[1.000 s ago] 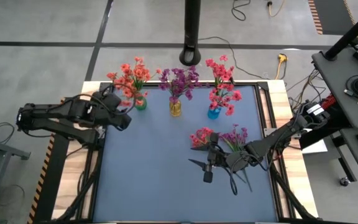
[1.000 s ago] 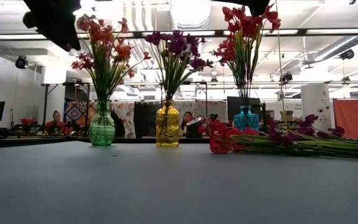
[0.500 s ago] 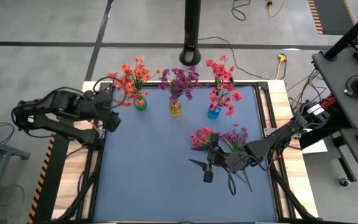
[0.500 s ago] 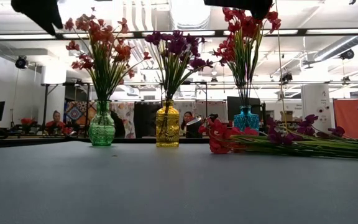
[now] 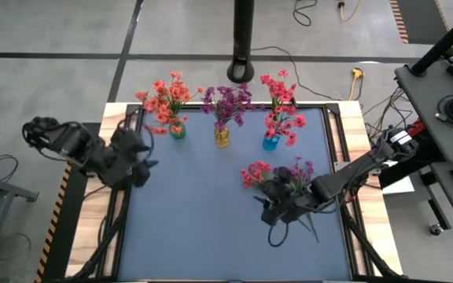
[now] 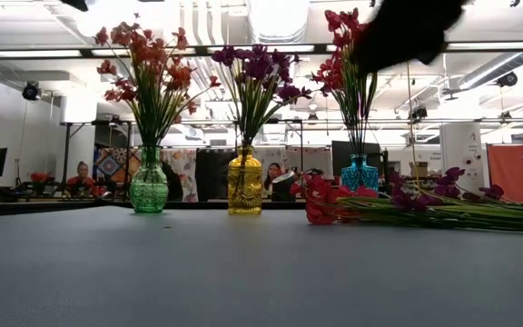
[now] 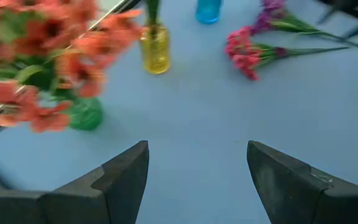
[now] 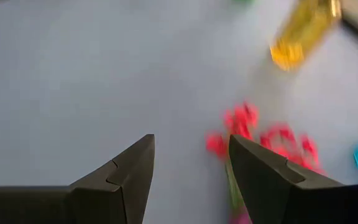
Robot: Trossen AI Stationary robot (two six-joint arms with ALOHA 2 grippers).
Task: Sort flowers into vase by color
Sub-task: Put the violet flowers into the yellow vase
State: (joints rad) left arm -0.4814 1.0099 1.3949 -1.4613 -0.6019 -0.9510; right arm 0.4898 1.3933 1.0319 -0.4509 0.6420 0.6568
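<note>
Three vases stand along the far edge. A green one (image 5: pixel 178 130) holds orange-red flowers (image 5: pixel 162 98). A yellow one (image 5: pixel 222 136) holds purple flowers (image 5: pixel 226 101). A blue one (image 5: pixel 270 142) holds pink-red flowers (image 5: pixel 280 106). Two loose sprays lie on the mat at right, a pink-red one (image 5: pixel 254 173) and a purple one (image 5: pixel 299 168), stems toward the near right. My right gripper (image 8: pixel 191 140) hovers open above them, pointing at the pink-red spray (image 8: pixel 260 140). My left gripper (image 7: pixel 197 146) hangs open near the table's left edge (image 5: pixel 138 161), with nothing between its fingers.
The blue mat (image 5: pixel 195 212) is bare across its middle and near left. A dark post (image 5: pixel 242 39) stands beyond the far edge. In the low view my right arm (image 6: pixel 407 32) shows as a dark blur before the blue vase's flowers; people sit in the room behind.
My left gripper has drawn back from the green vase toward the table's left and near side, rising as it swung. My right gripper has turned at the wrist and tipped over the loose sprays, now facing the pink-red one. The flowers have kept still.
</note>
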